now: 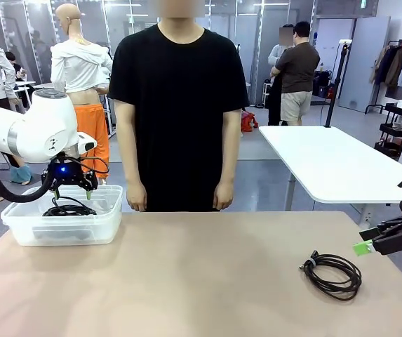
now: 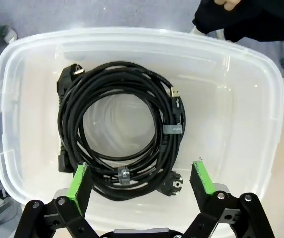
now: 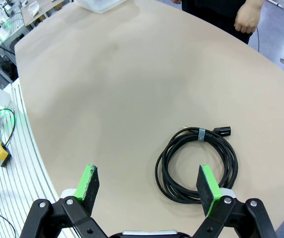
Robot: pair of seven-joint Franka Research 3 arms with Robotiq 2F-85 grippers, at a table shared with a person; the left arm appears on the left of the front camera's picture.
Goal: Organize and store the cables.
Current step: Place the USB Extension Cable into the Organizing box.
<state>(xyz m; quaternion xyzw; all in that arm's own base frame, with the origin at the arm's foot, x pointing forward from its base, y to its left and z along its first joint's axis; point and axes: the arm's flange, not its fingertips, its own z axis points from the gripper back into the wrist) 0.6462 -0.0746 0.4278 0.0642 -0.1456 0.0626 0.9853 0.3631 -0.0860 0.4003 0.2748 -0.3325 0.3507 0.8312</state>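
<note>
My left pincer (image 1: 73,191) hangs over a clear plastic tub (image 1: 60,232) at the left edge of the frame. Its green-padded jaws are spread wide and grip nothing. Looking down from that wrist, the left pincer (image 2: 141,178) is parted above the tub (image 2: 132,37). The stored cables (image 2: 71,129) lie on the tub's floor as black coils stacked one over another, filling the left and middle of the frame. Small grey ties (image 2: 172,130) bind them, and plug ends show at the upper left and lower right of the bundle. From the front, the same cables (image 1: 69,208) show dark through the tub wall.

My right pincer (image 1: 366,242) sits at the right edge of the frame, jaws fully apart and empty, well above the tan worktop (image 1: 186,281). One loose cable (image 1: 356,281) lies on the worktop at lower right, near that pincer but not touching it. In the right wrist view the right pincer (image 3: 147,186) opens toward this loose cable (image 3: 161,168), a round tied coil resting flat in the lower right.

A person (image 1: 179,105) in a black shirt stands at the far side, arms down.
</note>
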